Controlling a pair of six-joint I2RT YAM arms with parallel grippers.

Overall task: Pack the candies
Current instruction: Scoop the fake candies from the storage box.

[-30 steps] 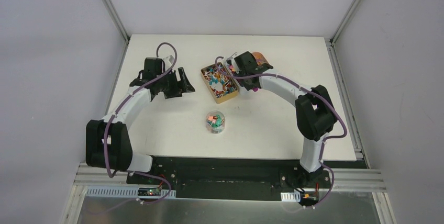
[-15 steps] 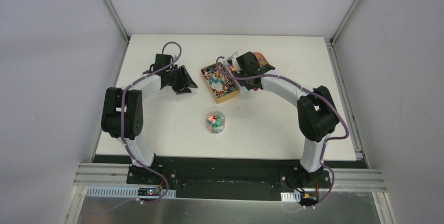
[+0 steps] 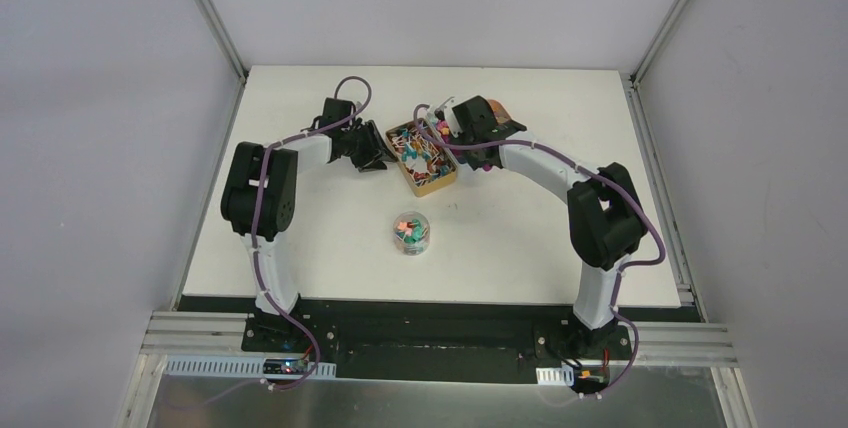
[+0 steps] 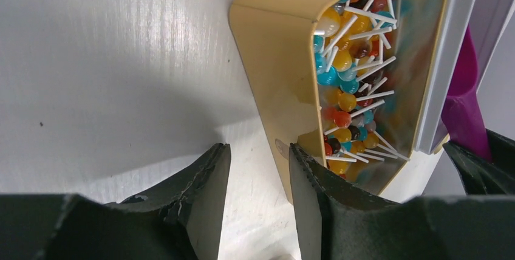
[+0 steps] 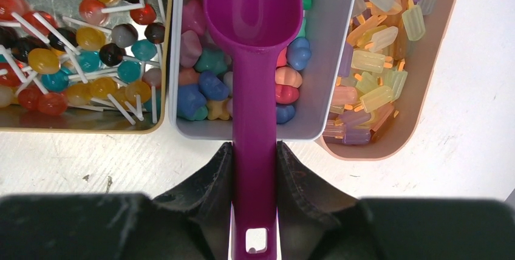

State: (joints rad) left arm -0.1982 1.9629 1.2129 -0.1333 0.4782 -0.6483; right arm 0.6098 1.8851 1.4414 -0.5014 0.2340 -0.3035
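The candies fill three trays side by side. A gold tray holds round ones on white sticks. A grey tray holds pink, blue and green lumps. A pink tray holds pale bar-shaped ones. My right gripper is shut on the handle of the magenta scoop; its empty bowl lies over the grey tray. My left gripper is open and empty over bare table, its right finger at the gold tray's outer corner. From above, the left gripper is left of the trays.
A small clear jar partly filled with candies stands on the white table in front of the trays. The table ends at metal rails left and right, and grey walls close in on three sides.
My left arm has swung right and forward until its gripper reached the gold tray's left side. The right gripper with the scoop has hardly moved.
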